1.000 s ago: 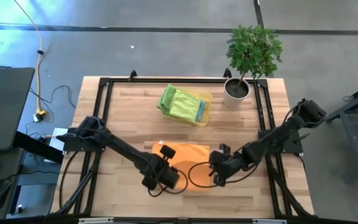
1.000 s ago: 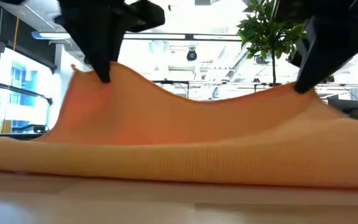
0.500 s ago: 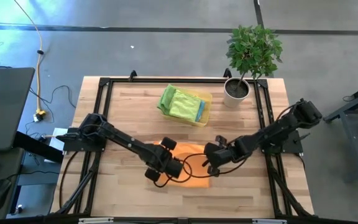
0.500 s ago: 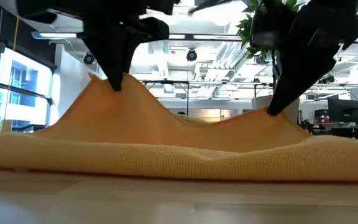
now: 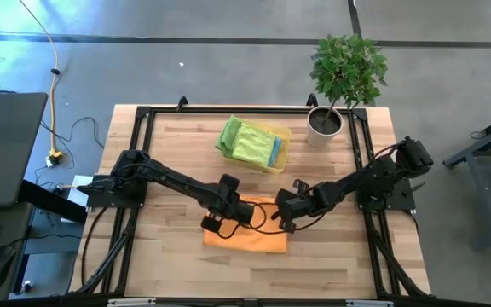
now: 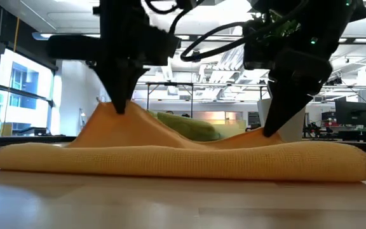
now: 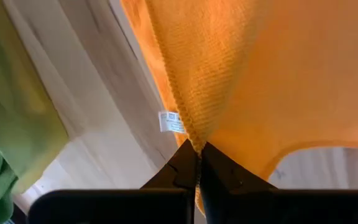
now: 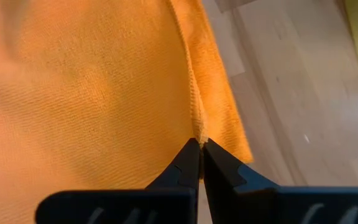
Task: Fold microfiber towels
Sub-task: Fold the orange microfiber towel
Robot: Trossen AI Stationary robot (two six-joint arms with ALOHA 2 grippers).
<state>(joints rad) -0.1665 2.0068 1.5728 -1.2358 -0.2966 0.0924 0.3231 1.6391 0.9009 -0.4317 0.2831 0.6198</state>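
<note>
The orange towel (image 5: pixel 247 239) lies on the table's near middle, doubled over, with its fold (image 6: pixel 170 166) toward the near edge. My left gripper (image 5: pixel 228 207) is shut on the towel's upper edge at its left end. My right gripper (image 5: pixel 285 210) is shut on the same edge at its right end. Both also show in the low view, left gripper (image 6: pixel 121 109) and right gripper (image 6: pixel 269 131). Green and teal towels (image 5: pixel 250 141) lie heaped in the yellow tray (image 5: pixel 281 136) at the far middle. My left gripper pinches the towel's hemmed edge (image 7: pixel 190 138) between its two fingers, by a white tag, coming from above and pointing down. The pinched spot stands up as a peak (image 6: pixel 116 113); the rest of the towel lies on the table. My right gripper pinches the hemmed edge (image 8: pixel 198 132) between its two fingers, from above and pointing down. The cloth rises only a little there (image 6: pixel 259 135) and sags slack between the two grippers.
A potted plant (image 5: pixel 326 119) stands at the far right corner. A black frame (image 5: pixel 143 115) runs around the tabletop. Bare wood shows at the near edge (image 5: pixel 254 273) and to both sides of the towel.
Both grippers have gone toward the table's far edge and down, carrying the towel's edge over the rest of the cloth. The towel is now folded over on itself; its near fold has stayed on the table, and the two peaks stand lower.
</note>
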